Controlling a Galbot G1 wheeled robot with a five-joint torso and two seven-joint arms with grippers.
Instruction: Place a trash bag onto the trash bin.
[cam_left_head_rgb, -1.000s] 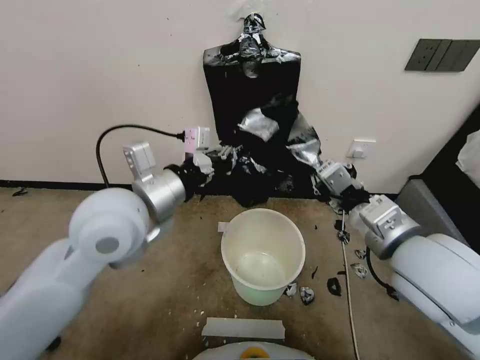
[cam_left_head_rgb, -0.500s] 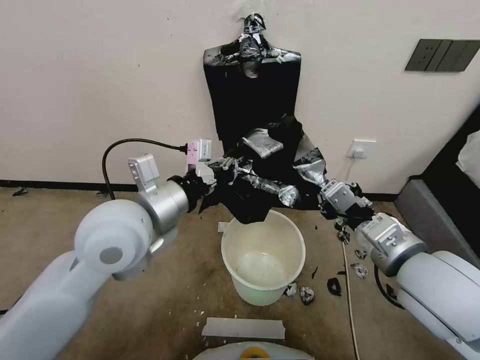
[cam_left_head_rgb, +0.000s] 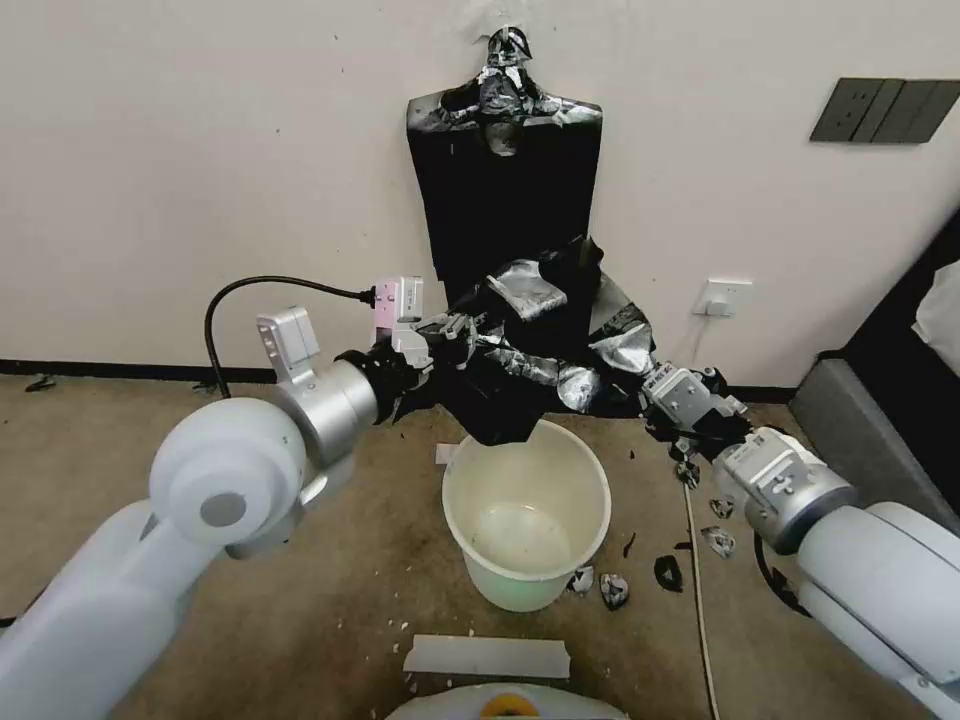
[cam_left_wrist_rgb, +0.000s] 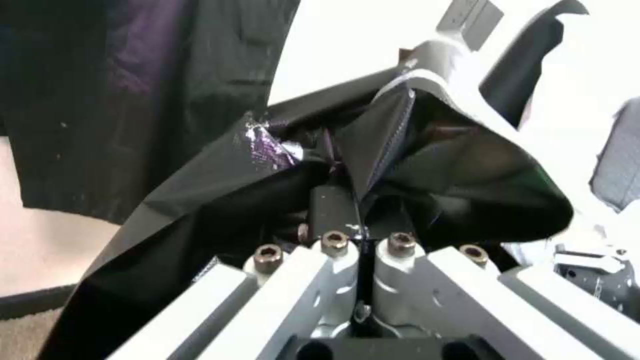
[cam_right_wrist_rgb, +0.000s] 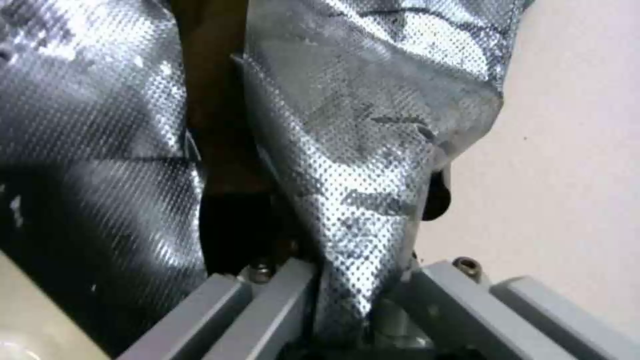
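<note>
Both my grippers hold the trash bag (cam_left_head_rgb: 530, 360) stretched between them above the far rim of the trash bin (cam_left_head_rgb: 526, 510), which stands on the floor. My left gripper (cam_left_head_rgb: 452, 335) has its jaws pinched on the bag's left edge; my right gripper (cam_left_head_rgb: 655, 385) has its jaws clamped on the right edge.
</note>
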